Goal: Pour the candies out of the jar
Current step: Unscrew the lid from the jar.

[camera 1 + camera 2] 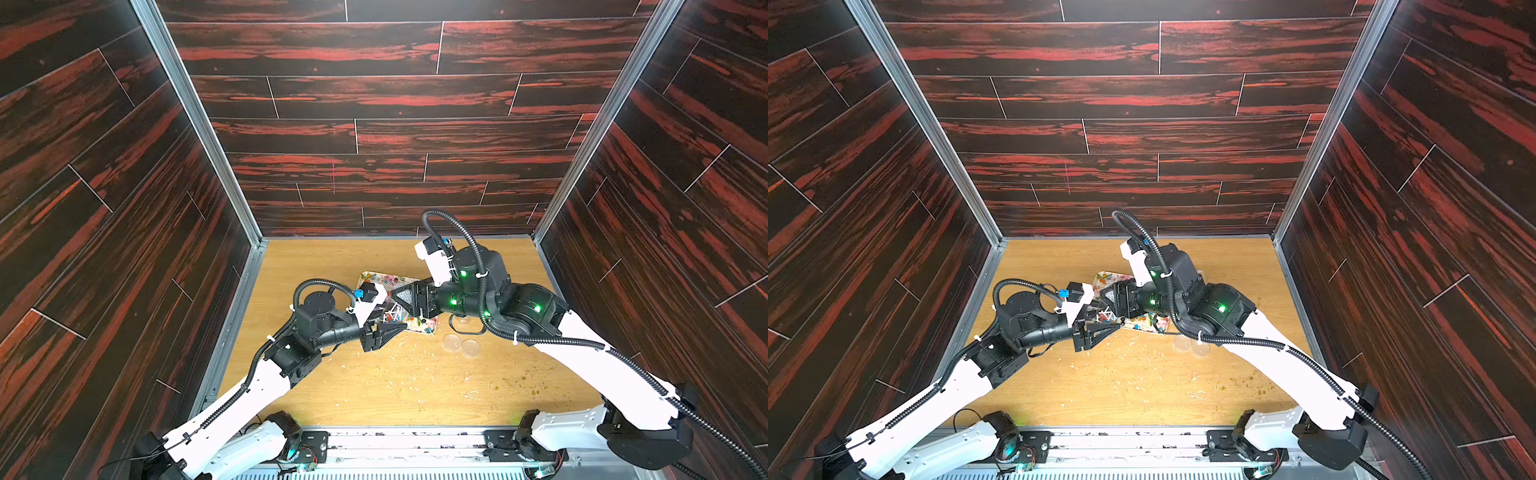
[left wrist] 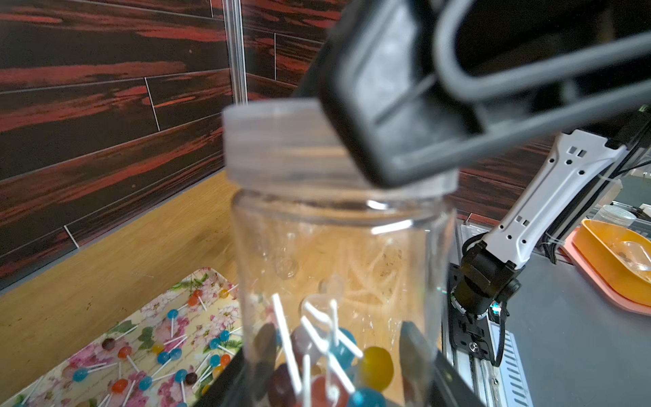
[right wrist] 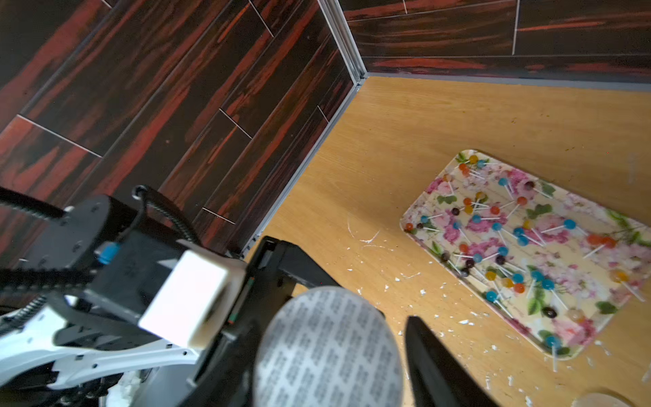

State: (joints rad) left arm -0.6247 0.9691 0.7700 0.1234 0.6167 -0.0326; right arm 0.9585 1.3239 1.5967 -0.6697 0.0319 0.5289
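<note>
While left gripper (image 2: 334,366) clamps the jar (image 2: 338,253), right gripper (image 3: 327,352) (jaws straddling lid (image 2: 281,141), grip unclear) should squeeze squarely before twisting.

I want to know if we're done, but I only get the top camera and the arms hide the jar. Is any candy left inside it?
Observer: Yes. The left wrist view shows several candies lying in the jar, sticks and all.
Operator: Can they fall out now?
Observer: Not yet: a lid sits on the jar's mouth.
Operator: Is the right gripper grabbing it?
Observer: It has a finger on each side of the lid; the right wrist view shows a gap beside one finger.
</note>
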